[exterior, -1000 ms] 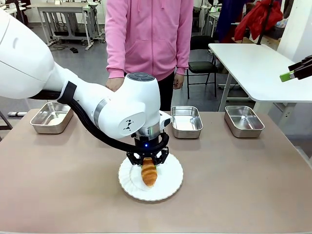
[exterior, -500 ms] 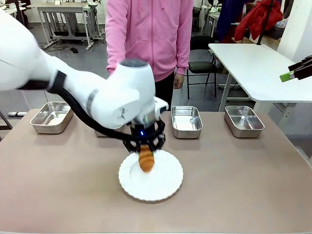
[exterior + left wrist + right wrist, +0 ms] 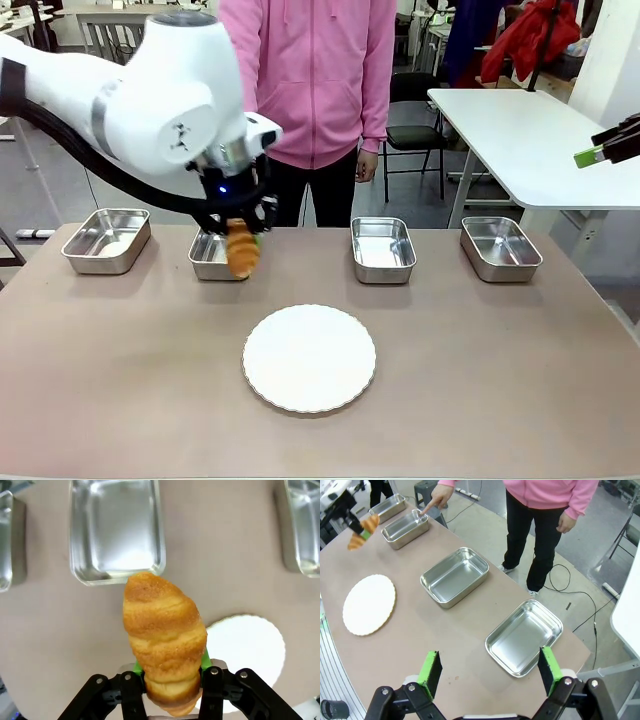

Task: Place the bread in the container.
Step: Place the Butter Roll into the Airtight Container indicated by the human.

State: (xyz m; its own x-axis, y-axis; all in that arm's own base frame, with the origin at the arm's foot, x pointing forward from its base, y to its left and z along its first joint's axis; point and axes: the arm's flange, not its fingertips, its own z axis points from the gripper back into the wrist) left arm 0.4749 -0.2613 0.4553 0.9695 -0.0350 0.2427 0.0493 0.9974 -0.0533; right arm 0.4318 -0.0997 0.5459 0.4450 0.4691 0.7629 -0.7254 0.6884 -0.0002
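Note:
My left gripper [image 3: 240, 228] is shut on the bread [image 3: 241, 252], a golden-brown croissant hanging in the air over the near right corner of the second pan from the left, the container [image 3: 210, 258]. In the left wrist view the croissant [image 3: 165, 635] stands between the green pads [image 3: 205, 660], its tip just short of the pan's rim [image 3: 117, 577]. In the right wrist view a person's hand [image 3: 433, 502] points a finger into this pan [image 3: 405, 528], with the croissant [image 3: 362, 532] beside it. My right gripper [image 3: 490, 672] is open, high off the table's right side [image 3: 605, 148].
The round white plate [image 3: 309, 358] lies bare at the table's middle front. Three more steel pans stand along the far side: far left [image 3: 106, 240], right of centre [image 3: 382, 250], far right [image 3: 500, 248]. The person in pink [image 3: 305, 80] stands behind the table.
My left gripper has lifted the croissant off the white plate and carried it up and to the left, over to the second pan. The plate now lies bare.

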